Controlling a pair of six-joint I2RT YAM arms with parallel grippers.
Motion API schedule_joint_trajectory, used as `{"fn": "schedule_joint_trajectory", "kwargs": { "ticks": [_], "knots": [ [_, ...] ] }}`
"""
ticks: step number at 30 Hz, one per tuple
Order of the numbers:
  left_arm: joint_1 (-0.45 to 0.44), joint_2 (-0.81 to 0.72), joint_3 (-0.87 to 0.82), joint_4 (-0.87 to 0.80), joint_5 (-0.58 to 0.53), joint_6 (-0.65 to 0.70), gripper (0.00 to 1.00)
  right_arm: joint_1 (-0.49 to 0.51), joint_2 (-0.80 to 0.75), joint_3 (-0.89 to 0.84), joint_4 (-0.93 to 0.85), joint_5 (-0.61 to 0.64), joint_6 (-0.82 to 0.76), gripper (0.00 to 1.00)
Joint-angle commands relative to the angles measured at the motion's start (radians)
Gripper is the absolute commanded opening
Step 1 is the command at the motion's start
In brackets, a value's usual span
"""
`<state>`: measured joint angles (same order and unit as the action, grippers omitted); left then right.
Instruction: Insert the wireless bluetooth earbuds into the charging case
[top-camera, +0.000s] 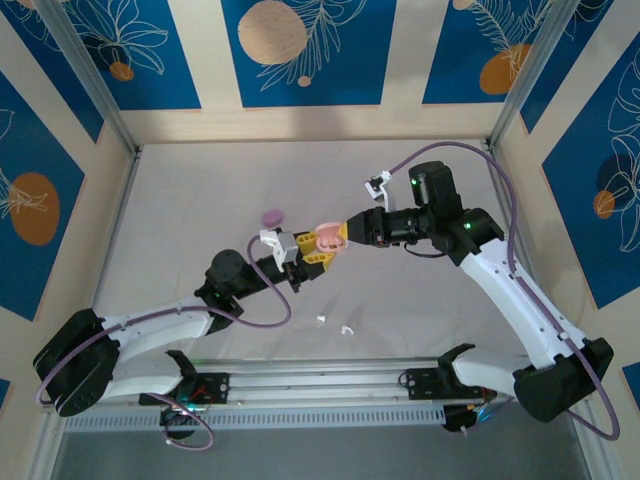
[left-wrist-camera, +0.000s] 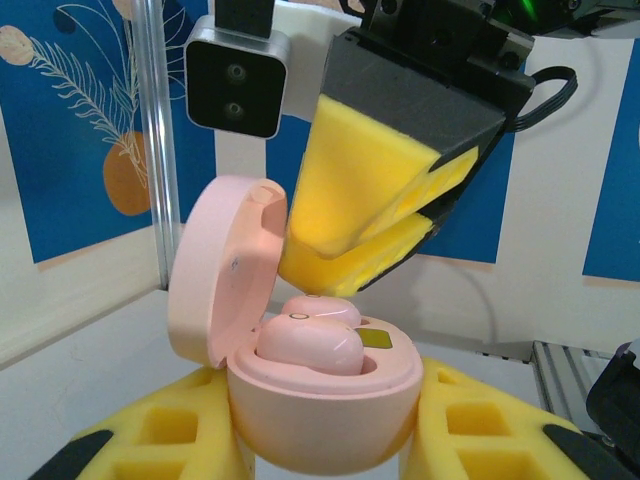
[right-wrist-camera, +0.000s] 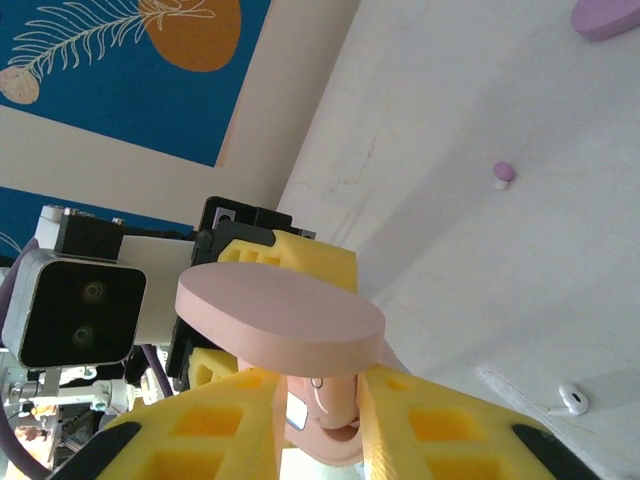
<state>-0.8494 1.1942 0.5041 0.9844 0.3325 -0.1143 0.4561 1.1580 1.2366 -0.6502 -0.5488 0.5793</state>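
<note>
- The left gripper (top-camera: 312, 250) is clamped on the pink charging case (left-wrist-camera: 322, 420). It holds the case up off the worktop (top-camera: 190, 200), above its middle, with the lid hinged open.
- Two pink earbuds (left-wrist-camera: 308, 345) sit in the case's wells, one in front of the other. I judge this pair in, or very nearly in.
- The right gripper (left-wrist-camera: 352, 268) hangs just over the rear bud with its yellow foam fingers drawn near together. I cannot tell whether they pinch anything or merely press down.
- What seems left for this pair: seat the rear bud fully if needed, back the right arm off, and close the lid.
- Other buds lie loose on the worktop. Two white earbuds (top-camera: 347, 329) are near the middle of the near edge, and a lilac earbud (right-wrist-camera: 503, 175) lies farther in.
- A lilac case (top-camera: 271, 216) lies closed toward the middle of the worktop, so most of the task remains.
- No brand, label or writing can be read on the cases, buds or grippers.
</note>
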Motion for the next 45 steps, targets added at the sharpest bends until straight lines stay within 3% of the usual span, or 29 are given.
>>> {"fn": "schedule_joint_trajectory", "kwargs": {
  "ticks": [1, 8, 14, 23, 30, 39, 45],
  "knots": [
    [-0.009, -0.016, 0.014, 0.046, -0.006, 0.007, 0.25, -0.012, -0.063, -0.011, 0.011, -0.006, -0.01, 0.3],
    [-0.008, -0.016, 0.016, 0.041, 0.011, 0.01, 0.25, -0.064, -0.12, -0.03, 0.101, 0.006, 0.087, 0.43],
    [-0.009, -0.016, 0.019, 0.049, 0.026, -0.001, 0.25, -0.069, -0.043, 0.013, 0.098, -0.004, 0.165, 0.51],
    [-0.008, -0.019, 0.024, 0.051, 0.031, -0.002, 0.25, -0.02, 0.076, 0.072, -0.001, -0.022, 0.134, 0.53],
    [-0.009, -0.034, 0.014, 0.064, -0.012, 0.011, 0.25, -0.008, 0.071, 0.043, -0.049, -0.08, 0.079, 0.53],
    [-0.008, -0.03, 0.022, 0.081, -0.009, 0.003, 0.25, -0.02, 0.028, -0.078, 0.112, -0.298, 0.154, 0.53],
    [-0.008, -0.025, 0.029, 0.104, 0.001, -0.007, 0.25, -0.02, 0.038, -0.136, 0.233, -0.365, 0.24, 0.53]
  ]
}}
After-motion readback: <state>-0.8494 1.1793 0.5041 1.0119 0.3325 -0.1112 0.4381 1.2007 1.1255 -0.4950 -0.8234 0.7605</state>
